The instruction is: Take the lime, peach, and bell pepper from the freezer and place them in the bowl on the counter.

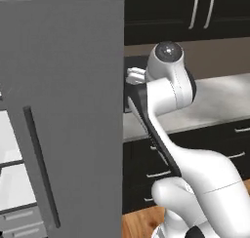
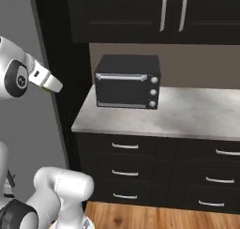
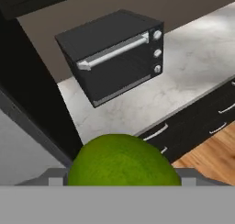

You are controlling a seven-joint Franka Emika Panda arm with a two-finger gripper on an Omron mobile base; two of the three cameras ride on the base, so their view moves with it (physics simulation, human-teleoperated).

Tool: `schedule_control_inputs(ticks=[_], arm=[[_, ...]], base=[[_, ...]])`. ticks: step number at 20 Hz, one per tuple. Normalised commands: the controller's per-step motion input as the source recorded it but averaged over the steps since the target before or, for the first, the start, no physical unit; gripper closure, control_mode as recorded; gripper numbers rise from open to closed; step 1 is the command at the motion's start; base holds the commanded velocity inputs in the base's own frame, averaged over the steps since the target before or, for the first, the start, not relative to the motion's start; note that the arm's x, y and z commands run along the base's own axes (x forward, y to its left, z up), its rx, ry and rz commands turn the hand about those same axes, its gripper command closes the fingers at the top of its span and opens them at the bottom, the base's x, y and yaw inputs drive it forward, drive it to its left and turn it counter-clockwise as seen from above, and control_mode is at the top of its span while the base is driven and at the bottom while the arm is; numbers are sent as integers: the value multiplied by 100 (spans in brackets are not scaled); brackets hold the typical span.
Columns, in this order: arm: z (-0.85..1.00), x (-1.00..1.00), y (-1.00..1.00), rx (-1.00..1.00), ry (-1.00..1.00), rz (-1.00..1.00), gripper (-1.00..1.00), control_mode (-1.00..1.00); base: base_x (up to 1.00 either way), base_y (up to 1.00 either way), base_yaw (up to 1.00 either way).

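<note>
Between the jaws, low in the hand view, sits the small, smooth, bright green lime (image 3: 121, 159), filling the gap with the grey finger bases at either side of it, so the gripper (image 3: 121, 179) is closed on the fruit; the finger tips themselves are hidden below it. To the left of the jaws in that view is the flat grey steel face of the freezer (image 3: 23, 149) with a dark gap beside it; in the left base view the freezer door (image 1: 73, 110) stands as a broad grey panel with one long dark vertical bar handle (image 1: 41, 166), and white shelves and drawers (image 1: 17, 203) show inside at its left edge; what they hold cannot be told. Beyond the jaws and the lime lies the long white marble counter with grey veins (image 3: 183, 76), well apart from the fruit, and on it stands one black box-shaped toaster oven (image 3: 112, 53) with a silver bar handle and three small knobs. Right of and below the counter edge are the dark cabinet drawers with silver handles (image 3: 215, 113), and beneath them a strip of brown wooden floor (image 3: 211, 159). In the right base view, one lime-coloured sliver shows at the hand's tip beside the freezer.
</note>
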Motion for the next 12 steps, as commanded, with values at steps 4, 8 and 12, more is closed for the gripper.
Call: schedule_control_inputs(ticks=[4, 8, 12], arm=[[0, 0, 0, 0, 0, 0, 100, 100], [0, 0, 0, 0, 0, 0, 100, 100], [0, 0, 0, 0, 0, 0, 100, 100]], base=[[-1, -100, -16], [13, -100, -18], [49, -100, -5]])
